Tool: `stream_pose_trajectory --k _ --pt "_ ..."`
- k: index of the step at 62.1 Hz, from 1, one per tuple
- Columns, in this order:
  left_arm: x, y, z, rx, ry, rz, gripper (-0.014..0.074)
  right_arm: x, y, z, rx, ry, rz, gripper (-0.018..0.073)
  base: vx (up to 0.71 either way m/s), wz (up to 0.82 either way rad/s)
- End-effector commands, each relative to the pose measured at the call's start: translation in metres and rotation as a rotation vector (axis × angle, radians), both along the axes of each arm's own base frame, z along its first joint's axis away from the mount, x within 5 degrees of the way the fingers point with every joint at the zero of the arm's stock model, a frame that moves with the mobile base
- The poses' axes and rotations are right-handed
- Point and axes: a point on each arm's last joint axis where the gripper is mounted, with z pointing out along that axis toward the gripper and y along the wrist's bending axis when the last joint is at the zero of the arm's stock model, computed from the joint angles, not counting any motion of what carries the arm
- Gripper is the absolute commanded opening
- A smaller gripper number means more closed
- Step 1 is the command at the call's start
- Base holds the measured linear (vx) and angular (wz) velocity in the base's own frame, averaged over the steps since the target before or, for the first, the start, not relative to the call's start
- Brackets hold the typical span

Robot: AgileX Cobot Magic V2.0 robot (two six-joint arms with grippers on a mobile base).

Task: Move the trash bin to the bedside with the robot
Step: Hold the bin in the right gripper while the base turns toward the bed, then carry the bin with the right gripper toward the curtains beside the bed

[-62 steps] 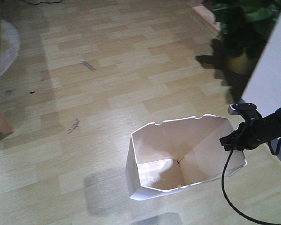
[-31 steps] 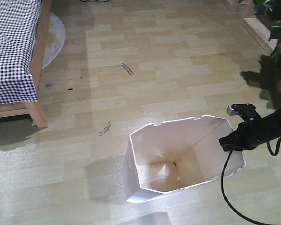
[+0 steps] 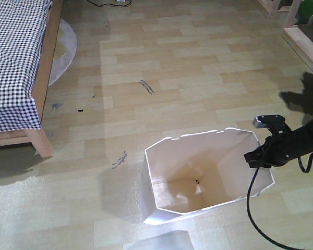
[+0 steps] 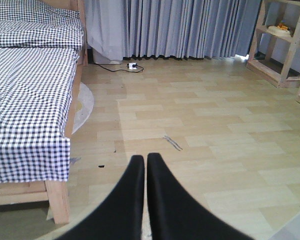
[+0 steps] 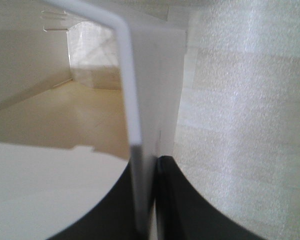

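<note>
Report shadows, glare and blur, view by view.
Front view: the trash bin throws a soft shadow leftward; pale glare on the floor along the bottom edge. Left wrist view: bed sharp, left gripper a featureless silhouette. Right wrist view: the trash bin's wall is blurred and washed out.

bed far left, trash bin near centre; right gripper on rim

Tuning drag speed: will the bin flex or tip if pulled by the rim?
Probably light: the bin looks nearly empty and thin-walled. The wall may flex, since the right gripper pinches one rim edge. Narrowing downward, it could tip if jerked, though the floor looks smooth.
</note>
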Motion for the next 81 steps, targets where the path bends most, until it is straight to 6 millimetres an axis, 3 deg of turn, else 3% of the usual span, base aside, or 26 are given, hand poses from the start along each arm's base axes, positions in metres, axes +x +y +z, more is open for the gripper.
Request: stream_pose_trajectory --k 1,81 --pt "0.0005 0.0002 0.003 -0.01 -0.071 0.004 -0.0006 0.0082 0.0075 0.0316 0.123 -0.044 -0.043 -0.0005 0.3 0.0" --pt "0.0005 0.0002 0.003 -0.01 -0.071 0.004 -0.0006 0.0082 0.0075 0.0316 0.123 -0.044 -0.043 -0.0005 0.33 0.05"
